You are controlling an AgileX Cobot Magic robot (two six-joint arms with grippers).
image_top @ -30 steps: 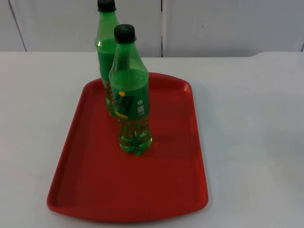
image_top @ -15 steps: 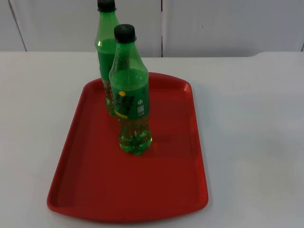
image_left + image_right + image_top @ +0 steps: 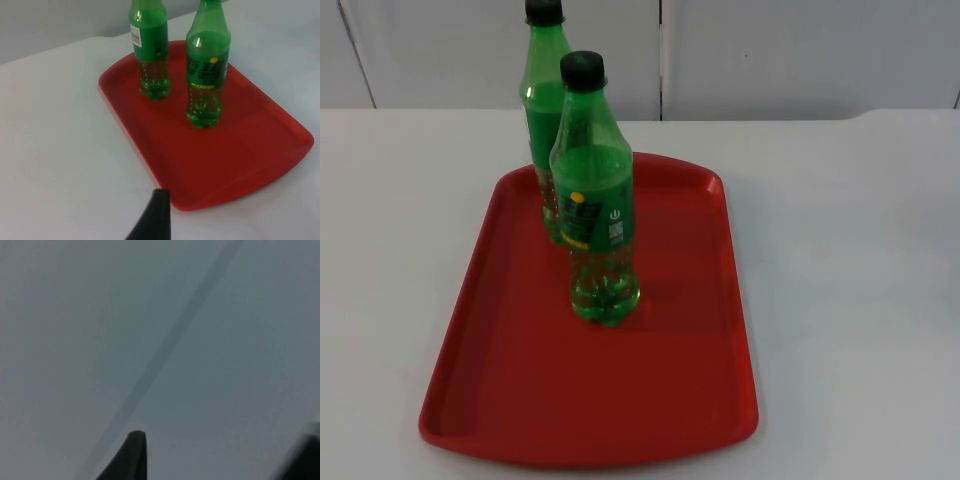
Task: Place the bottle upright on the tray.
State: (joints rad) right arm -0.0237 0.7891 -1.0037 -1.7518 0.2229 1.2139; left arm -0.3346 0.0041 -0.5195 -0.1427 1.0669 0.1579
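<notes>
Bottle (image 3: pixel 595 190) (image 3: pixel 207 65): stood upright on the red tray (image 3: pixel 620 400) (image 3: pixel 240 150), near its middle and towards the far half. Was green and clear, closed by a black cap (image 3: pixel 584 68), with a green label (image 3: pixel 595 215) marked by a yellow dot. Rested free, with neither pincer touching it.

Just behind it, and a little to the left in the top view, stood a second bottle (image 3: pixel 545 120) (image 3: pixel 150 50) of the same kind, also upright on the tray, close to the far rim. Partly covered by the nearer one in the top view; seen apart from it, with a gap between, from the left wrist.

Left gripper (image 3: pixel 155 220): waited low over the table beside the tray's edge, well apart from both bottles; could not be told whether spread or pressed together. Right gripper (image 3: pixel 132 455): was on the move, faced a plain grey surface crossed by a darker slanting line; spread.

Tray lay flat on the white table (image 3: pixel 840 250), long side running away from the camera, corners rounded, rim raised. Table ended at the grey partition wall (image 3: pixel 800 50), split by a dark upright seam (image 3: pixel 661 55).
</notes>
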